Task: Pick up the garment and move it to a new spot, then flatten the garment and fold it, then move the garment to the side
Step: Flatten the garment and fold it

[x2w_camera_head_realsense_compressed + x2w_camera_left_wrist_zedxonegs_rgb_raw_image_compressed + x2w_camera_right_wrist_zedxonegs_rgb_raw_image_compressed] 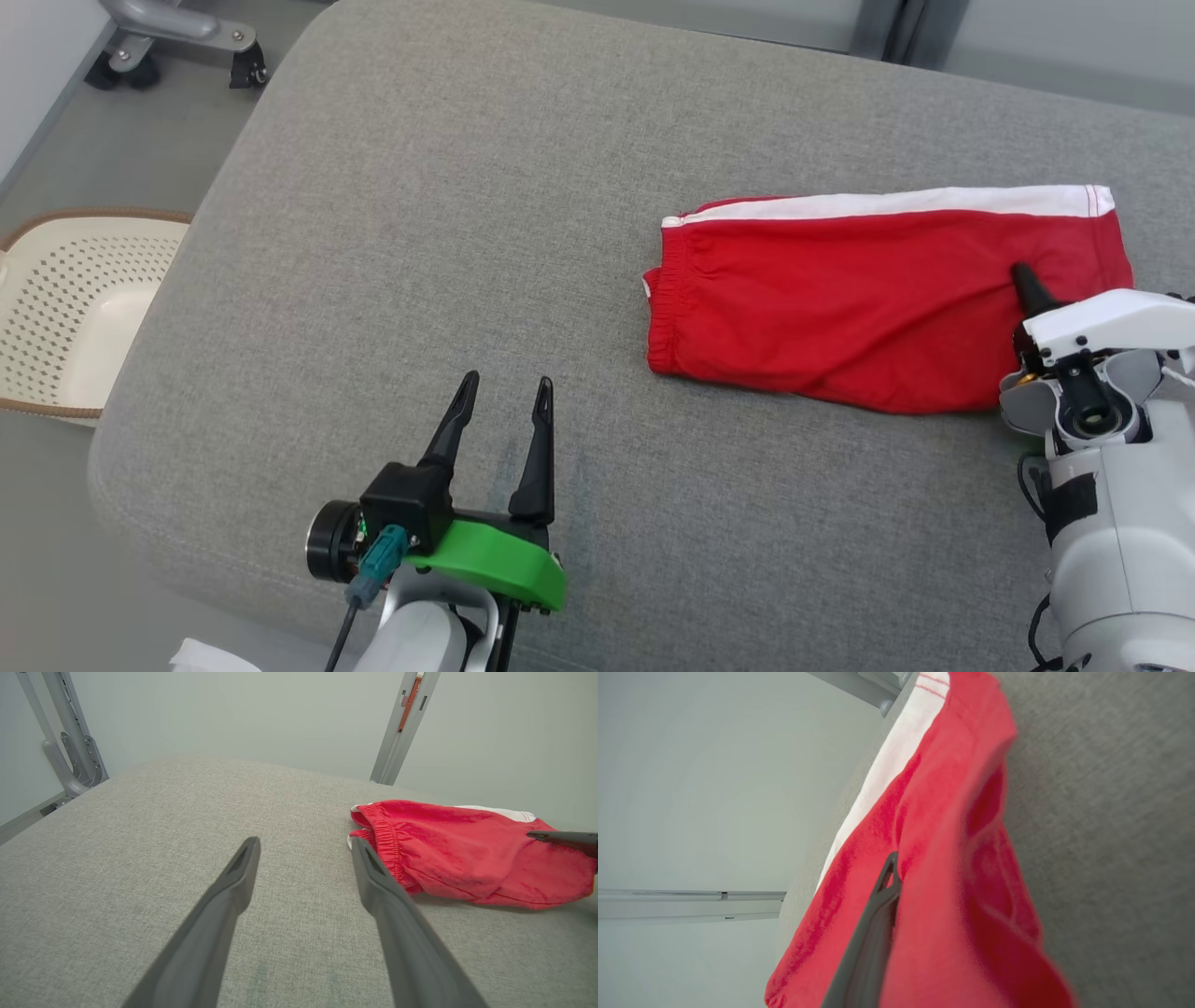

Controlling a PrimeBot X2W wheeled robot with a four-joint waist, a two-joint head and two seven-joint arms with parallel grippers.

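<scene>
The garment (840, 289) is a pair of red shorts with a white side stripe, lying folded on the right half of the grey padded surface (448, 215). My right gripper (1024, 273) is shut on the garment's right end, with one dark finger lying on top of the cloth (882, 905) and the other hidden under it. My left gripper (509, 383) hovers open over bare padding, left of and nearer than the shorts' elastic waistband (387, 835). The left wrist view shows my left gripper (303, 844) holding nothing and the right gripper's finger (560, 837) on the garment (467, 854).
A cream perforated basket (56, 308) stands on the floor off the left edge of the padded surface. A wheeled metal base (177, 37) is at the far left corner. Metal frame posts (402, 723) rise behind the surface.
</scene>
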